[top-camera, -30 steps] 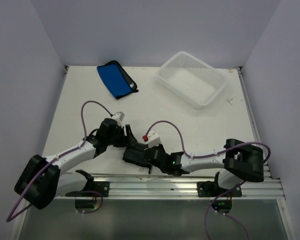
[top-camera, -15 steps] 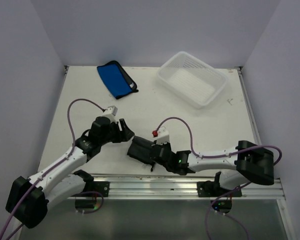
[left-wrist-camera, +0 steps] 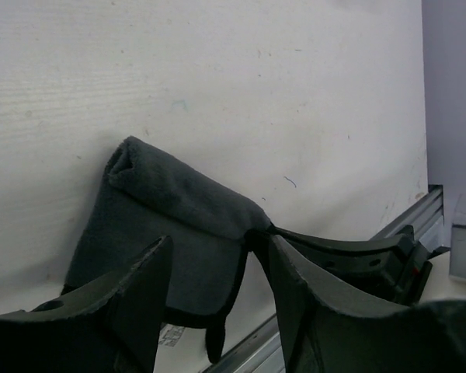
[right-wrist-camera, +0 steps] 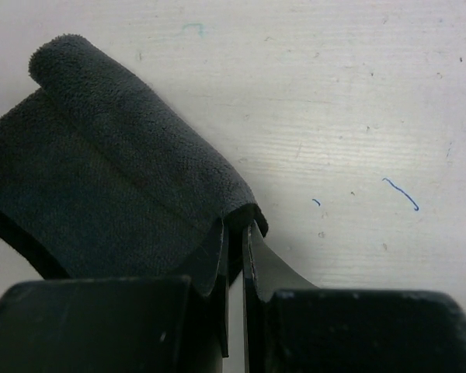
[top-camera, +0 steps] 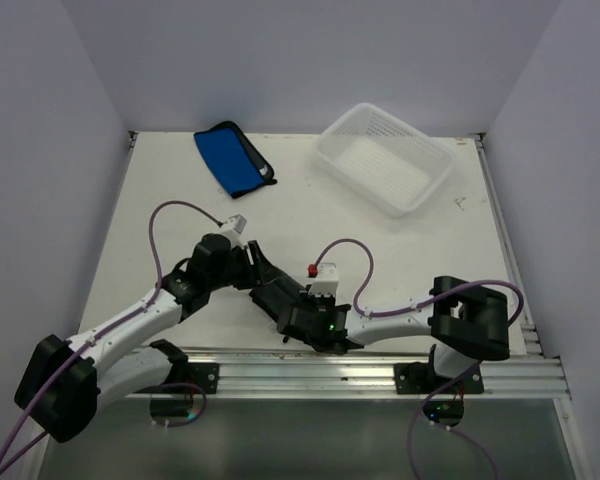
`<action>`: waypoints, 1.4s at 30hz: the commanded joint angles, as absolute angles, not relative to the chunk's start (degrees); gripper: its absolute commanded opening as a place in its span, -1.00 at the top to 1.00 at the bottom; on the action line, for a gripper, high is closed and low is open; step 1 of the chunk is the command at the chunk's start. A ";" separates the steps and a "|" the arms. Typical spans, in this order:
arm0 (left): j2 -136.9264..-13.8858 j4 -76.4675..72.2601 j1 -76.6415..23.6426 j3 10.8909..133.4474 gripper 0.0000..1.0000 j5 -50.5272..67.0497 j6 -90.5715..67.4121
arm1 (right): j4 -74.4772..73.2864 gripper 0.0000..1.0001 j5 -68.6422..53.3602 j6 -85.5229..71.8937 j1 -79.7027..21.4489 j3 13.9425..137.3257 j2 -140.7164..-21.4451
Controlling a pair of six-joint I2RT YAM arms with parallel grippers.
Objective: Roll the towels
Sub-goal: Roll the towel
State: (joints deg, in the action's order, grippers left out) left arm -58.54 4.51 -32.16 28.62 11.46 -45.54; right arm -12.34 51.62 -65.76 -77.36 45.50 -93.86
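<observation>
A dark grey and black towel (top-camera: 278, 298) lies near the table's front edge, partly rolled, with its rolled end (left-wrist-camera: 132, 165) at the far side. My right gripper (right-wrist-camera: 234, 225) is shut on the roll's near corner (right-wrist-camera: 245, 211). The same towel (right-wrist-camera: 101, 171) fills the left of the right wrist view. My left gripper (left-wrist-camera: 217, 268) is open, and its fingers (left-wrist-camera: 128, 299) stand either side of the towel's (left-wrist-camera: 171, 225) flat part, with the right gripper (left-wrist-camera: 349, 250) just beyond. The blue towel (top-camera: 233, 158) lies flat at the back left.
A white perforated basket (top-camera: 385, 158) stands at the back right. The metal rail (top-camera: 380, 365) runs along the front edge, right in front of the dark towel. Both arms (top-camera: 140, 315) crowd the front middle, with purple cables (top-camera: 345, 262) looping above them.
My left gripper has come back in over the dark towel and its jaws have narrowed a little. The right gripper has turned with the towel's corner still pinched.
</observation>
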 commanded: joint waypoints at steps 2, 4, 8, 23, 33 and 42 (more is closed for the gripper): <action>-58.80 -3.42 -33.92 25.94 -0.06 13.71 -49.56 | -14.24 1.00 55.02 -74.53 -77.52 47.20 -95.10; -60.37 -6.49 -34.01 23.56 0.05 14.59 -51.06 | -14.41 1.00 55.02 -74.71 -77.52 47.02 -94.57; -64.50 -13.26 -34.28 19.61 0.12 15.73 -53.79 | -9.33 1.00 53.27 -69.36 -77.70 45.27 -93.96; -71.54 -8.18 -34.28 24.25 0.11 7.47 -47.11 | -5.79 1.00 48.68 -50.19 -81.03 44.46 -91.40; -72.69 -5.63 -33.58 25.66 0.11 5.80 -45.18 | -12.21 1.00 57.30 -39.74 -88.06 54.04 -100.01; -71.90 -4.66 -32.43 26.80 0.10 5.80 -43.77 | -21.44 1.00 60.38 -25.94 -91.49 67.23 -110.21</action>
State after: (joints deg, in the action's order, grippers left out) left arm -72.62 -4.62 -32.99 24.36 7.01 -45.76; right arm -17.41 57.14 -32.56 -90.13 63.18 -108.44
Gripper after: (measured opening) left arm 0.446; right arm 0.045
